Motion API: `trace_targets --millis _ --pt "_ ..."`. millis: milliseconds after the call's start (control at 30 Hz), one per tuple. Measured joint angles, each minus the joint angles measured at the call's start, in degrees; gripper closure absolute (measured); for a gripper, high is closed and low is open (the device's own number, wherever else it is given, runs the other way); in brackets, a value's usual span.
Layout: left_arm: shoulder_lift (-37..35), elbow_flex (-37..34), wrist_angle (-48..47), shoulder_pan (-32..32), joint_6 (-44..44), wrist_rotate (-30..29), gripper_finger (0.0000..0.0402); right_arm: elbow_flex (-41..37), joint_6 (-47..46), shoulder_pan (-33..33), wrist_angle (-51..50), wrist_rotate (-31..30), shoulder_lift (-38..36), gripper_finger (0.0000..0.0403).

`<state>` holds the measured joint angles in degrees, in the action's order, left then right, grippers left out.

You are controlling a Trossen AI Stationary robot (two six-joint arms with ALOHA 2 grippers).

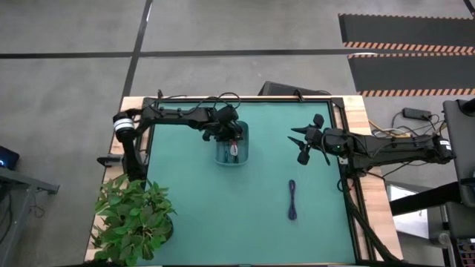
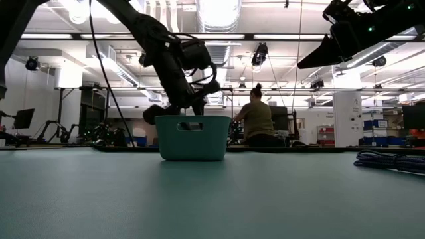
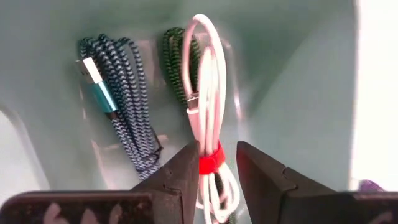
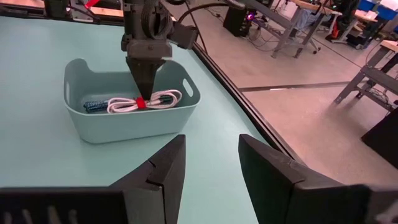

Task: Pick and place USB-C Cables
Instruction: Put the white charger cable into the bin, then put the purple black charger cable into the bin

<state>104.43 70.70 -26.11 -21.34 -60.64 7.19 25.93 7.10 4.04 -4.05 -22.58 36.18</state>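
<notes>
the white cable with its red tie lies in the pale teal bin, and the left gripper is right down on it, jaws either side of the red tie, close against the loops. whether they are actually pinching it or only bracketing it, i cannot tell. beside the white one, in the same bin, lies the blue cable with its metal plug showing, and the dark green cable peeks out from under the white loops. in the right wrist view the white bundle stretches along the bin floor with the left arm's dark tip planted on its middle.

out on the green table, well apart from the bin and nearer the right arm's side, the dark purple cable lies by itself in a long narrow bundle; the low view shows it flat on the mat at the far right edge.

the right gripper hangs up above the table, jaws spread wide with nothing between them, pointed toward the bin.

a leafy potted plant sits at the table's corner on the left arm's side. beyond the table, a person sits with their back turned.
</notes>
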Motion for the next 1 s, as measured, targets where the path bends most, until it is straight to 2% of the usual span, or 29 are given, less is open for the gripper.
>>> trace_targets --millis 400,500,700,867,1000 --pt "-3.6 0.2 0.6 0.5 2.3 -0.4 0.0310 0.0 0.0 0.0 0.0 0.0 0.0 0.0264" --pt "-4.5 0.6 0.9 1.0 6.2 -0.7 0.0310 0.0 0.0 0.0 0.0 0.0 0.0 0.0264" --pt "-8.0 1.1 9.7 3.1 16.5 -0.8 0.0310 0.4 -0.8 0.0 0.2 0.0 0.1 0.0264" --pt "-11.1 1.0 17.3 6.5 29.2 -1.5 0.0310 1.3 -3.2 0.0 0.2 0.6 0.3 0.0264" --pt "-12.8 0.9 18.2 9.9 37.3 -2.3 0.0310 1.6 -5.4 -0.1 -0.1 0.6 0.9 0.0264"
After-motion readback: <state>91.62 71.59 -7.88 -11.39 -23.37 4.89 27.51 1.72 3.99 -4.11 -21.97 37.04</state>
